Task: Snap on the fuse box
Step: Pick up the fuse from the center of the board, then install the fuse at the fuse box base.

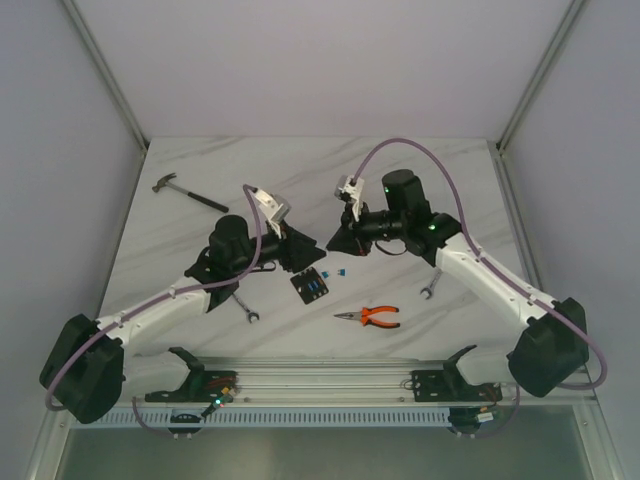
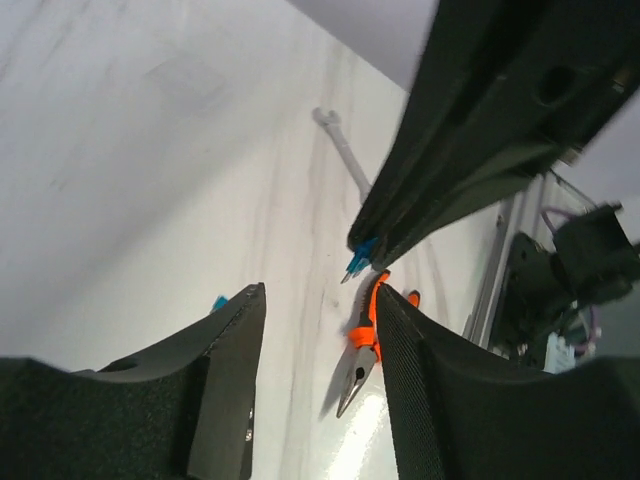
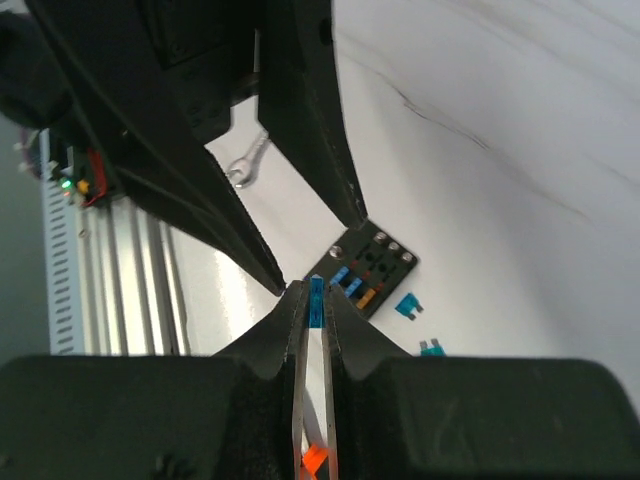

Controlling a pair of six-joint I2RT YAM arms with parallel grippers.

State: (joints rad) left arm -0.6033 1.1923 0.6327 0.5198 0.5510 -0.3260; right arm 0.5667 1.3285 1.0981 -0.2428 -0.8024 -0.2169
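Marble table (image 1: 420, 180), fuse box (image 1: 310, 287) near parted left tool (image 2: 320, 298), right tool (image 3: 315, 296) pinching blue fuse (image 3: 317, 288)

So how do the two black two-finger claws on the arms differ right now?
The left gripper has its fingers wide apart; the right gripper has them nearly together. The left gripper holds nothing; the right gripper pinches a tiny blue plastic fuse. Both are black and hang above the white marbled table, close to the small square black fuse box.
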